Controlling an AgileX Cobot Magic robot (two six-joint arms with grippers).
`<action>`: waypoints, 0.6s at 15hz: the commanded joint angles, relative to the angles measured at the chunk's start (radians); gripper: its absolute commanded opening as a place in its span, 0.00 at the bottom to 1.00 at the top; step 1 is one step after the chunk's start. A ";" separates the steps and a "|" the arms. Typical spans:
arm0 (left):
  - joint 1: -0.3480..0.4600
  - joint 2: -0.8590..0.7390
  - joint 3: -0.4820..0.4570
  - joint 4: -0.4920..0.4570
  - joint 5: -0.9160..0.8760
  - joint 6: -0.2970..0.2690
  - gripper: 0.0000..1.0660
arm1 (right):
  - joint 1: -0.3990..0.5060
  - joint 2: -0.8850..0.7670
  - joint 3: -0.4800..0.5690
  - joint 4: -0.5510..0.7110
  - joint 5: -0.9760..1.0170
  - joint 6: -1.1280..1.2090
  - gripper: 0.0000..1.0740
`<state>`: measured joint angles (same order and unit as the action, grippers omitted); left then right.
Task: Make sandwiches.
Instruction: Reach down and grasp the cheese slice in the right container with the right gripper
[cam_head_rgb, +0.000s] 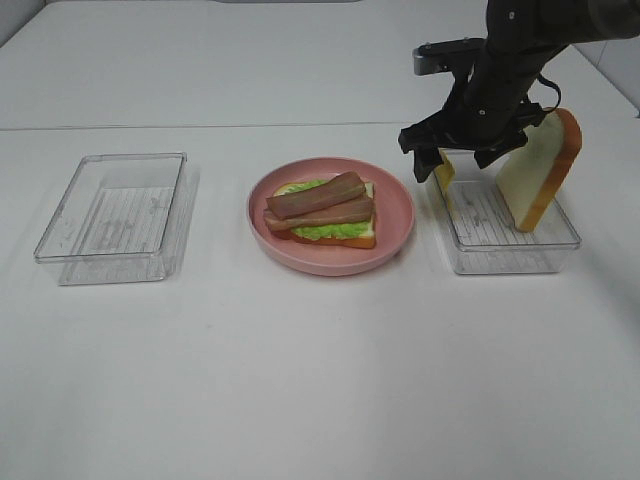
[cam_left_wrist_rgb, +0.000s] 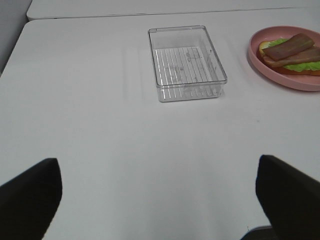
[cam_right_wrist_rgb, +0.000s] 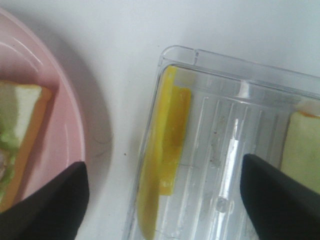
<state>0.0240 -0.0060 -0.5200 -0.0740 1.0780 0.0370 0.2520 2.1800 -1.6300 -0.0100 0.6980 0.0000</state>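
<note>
Right end effector (cam_head_rgb: 455, 158) hovers over the right tray (cam_head_rgb: 510, 250), jaws wide and holding nothing, lined up on the cheese slice (cam_right_wrist_rgb: 167, 130), which leans on edge against the wall nearest the plate (cam_head_rgb: 395, 215). Propped like that, it looks easy to pinch. 1 bread slice (cam_head_rgb: 540, 170) stands tilted at the tray's other side, probably the lid. On the plate, 2 bacon strips (cam_head_rgb: 320, 197) top lettuce (cam_head_rgb: 330, 231) and the bottom slice (cam_head_rgb: 365, 240). Whether the pads touch cheese yet, I can't tell. Left end effector (cam_left_wrist_rgb: 160, 192) hangs wide above the desk (cam_head_rgb: 300, 380).
</note>
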 joint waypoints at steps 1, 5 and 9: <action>0.001 -0.016 0.001 -0.004 -0.004 -0.002 0.95 | -0.002 0.001 -0.006 0.028 -0.004 -0.027 0.72; 0.001 -0.016 0.001 -0.004 -0.004 -0.002 0.95 | -0.002 0.001 -0.006 0.029 -0.007 -0.022 0.46; 0.001 -0.016 0.001 -0.004 -0.004 -0.002 0.95 | -0.002 0.001 -0.006 0.029 0.004 -0.022 0.00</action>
<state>0.0240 -0.0060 -0.5200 -0.0740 1.0780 0.0370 0.2520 2.1800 -1.6330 0.0180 0.6980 -0.0160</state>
